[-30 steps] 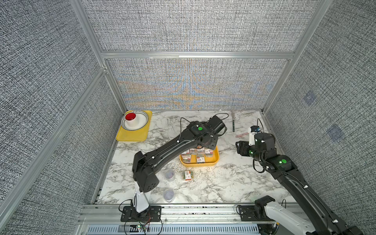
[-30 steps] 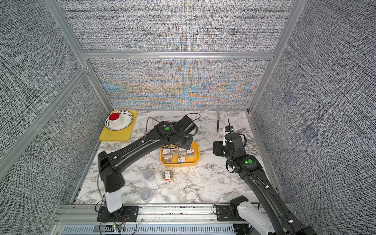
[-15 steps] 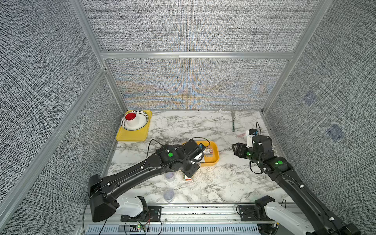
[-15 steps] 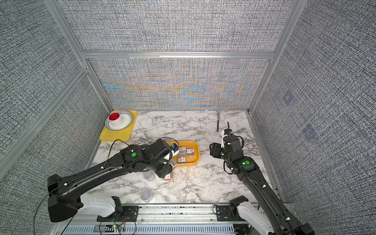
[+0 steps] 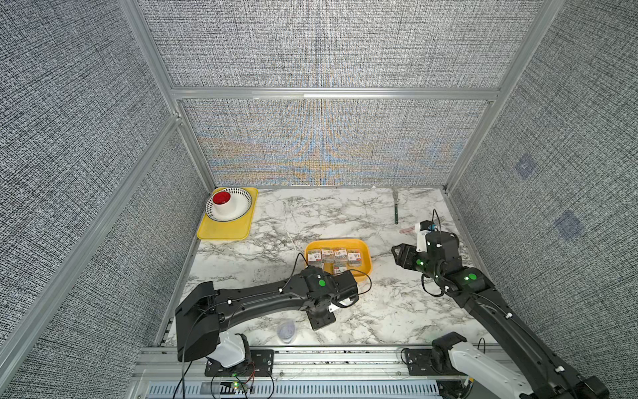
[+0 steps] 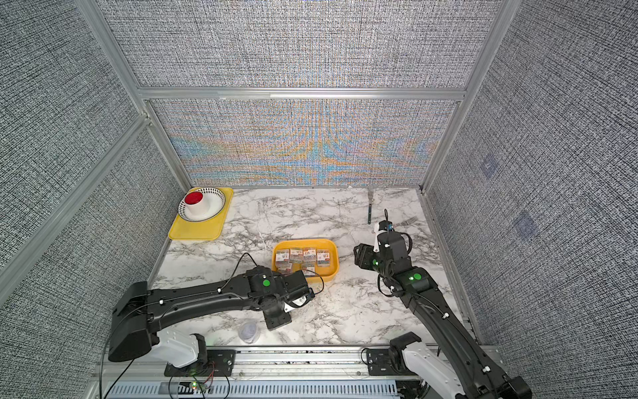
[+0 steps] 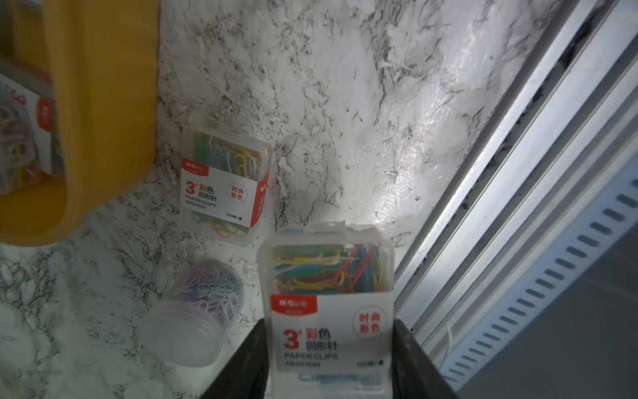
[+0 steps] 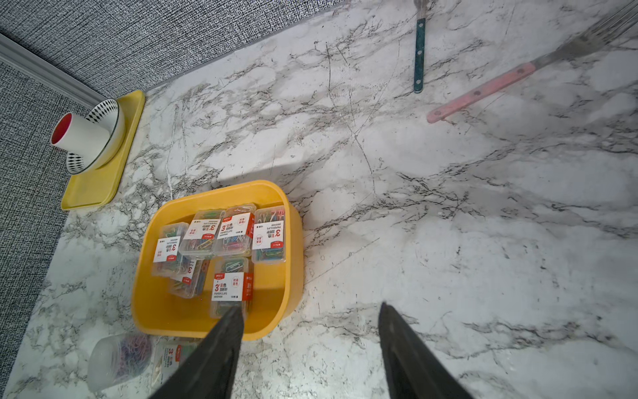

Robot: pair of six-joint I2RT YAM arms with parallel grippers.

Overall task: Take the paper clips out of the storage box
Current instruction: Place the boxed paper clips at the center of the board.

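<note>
Far left on the tabletop (image 5: 345, 207), a flat yellow tray (image 5: 224, 232) carries a patterned bowl (image 5: 245, 203) and a red-lined cup (image 5: 225, 206), well apart from the work. Next, the left fingers (image 7: 241, 366) grip one rectangular paper-clip pack (image 7: 328, 276) across its narrow sides, low over the marble near the front rail (image 7: 518, 172). Beyond it lie a loose pack (image 7: 224, 186) and a round tub (image 7: 200, 311), so a set-down probably needs the bare patch beside them. At the centre, the storage box (image 5: 336, 241) holds six more packs (image 8: 234, 228), some overlapping. These look light, stiff and smooth. They are likely slippery, with lids a hard squeeze might pop, so I would take each across its labelled middle. The overlaps and the box's walls crowd the approach. Right of the box, the right fingers (image 8: 221, 345) stand apart and empty. Further right, a teal-handled utensil (image 8: 419, 55) and a pink-handled fork (image 8: 483, 89) lie clear of the path.
</note>
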